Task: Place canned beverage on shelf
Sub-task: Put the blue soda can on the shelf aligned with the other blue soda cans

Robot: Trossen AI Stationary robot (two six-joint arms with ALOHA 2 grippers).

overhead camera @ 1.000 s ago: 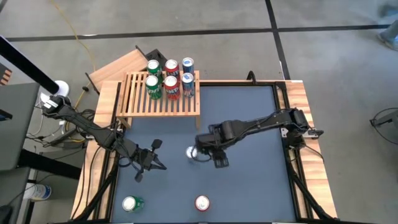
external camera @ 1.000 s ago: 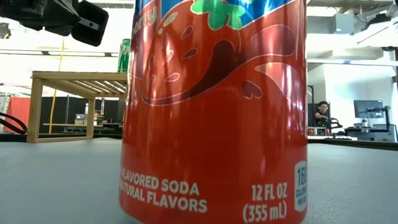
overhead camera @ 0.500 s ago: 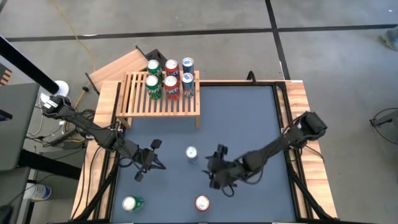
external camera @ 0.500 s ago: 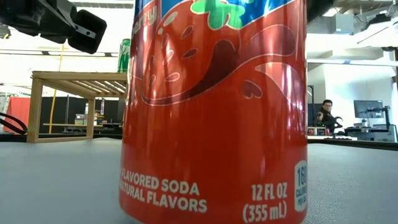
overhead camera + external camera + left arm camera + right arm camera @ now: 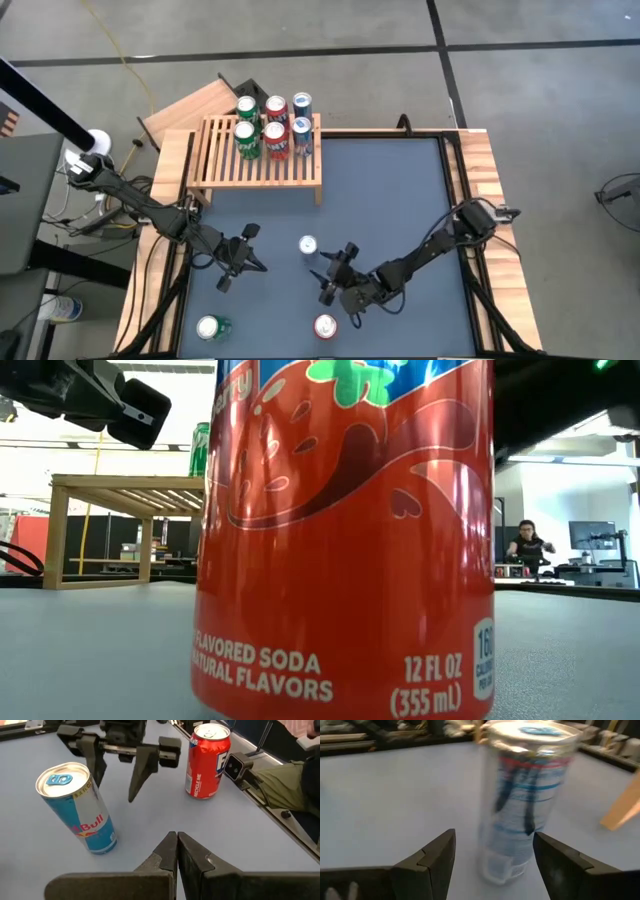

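My right gripper (image 5: 334, 276) hangs low over the dark blue table mat (image 5: 400, 190), with its two dark, flat-sided fingers (image 5: 427, 857) spread wide and holding nothing. Just in front of them stands the slim blue and silver Red Bull can (image 5: 308, 246), a smooth tall cylinder with a shiny lid; it does not touch my fingers. My left gripper (image 5: 243, 252) waits near the left side of the mat, its pointed black fingers (image 5: 170, 851) pressed together on nothing.

The shelf (image 5: 262, 155) is a low rack of light wood with many narrow slats. It stands at the far left of the table and carries six cans in two rows: green, red and blue. A wider red soda can (image 5: 325, 326) with a glossy printed skin stands at the near edge, and a green can (image 5: 212, 327) stands near the front left corner.

Compared with one second ago, my right arm has drawn back from the slim can and swung toward the near edge. Half a second ago it was further right; now my fingers point at the can again.
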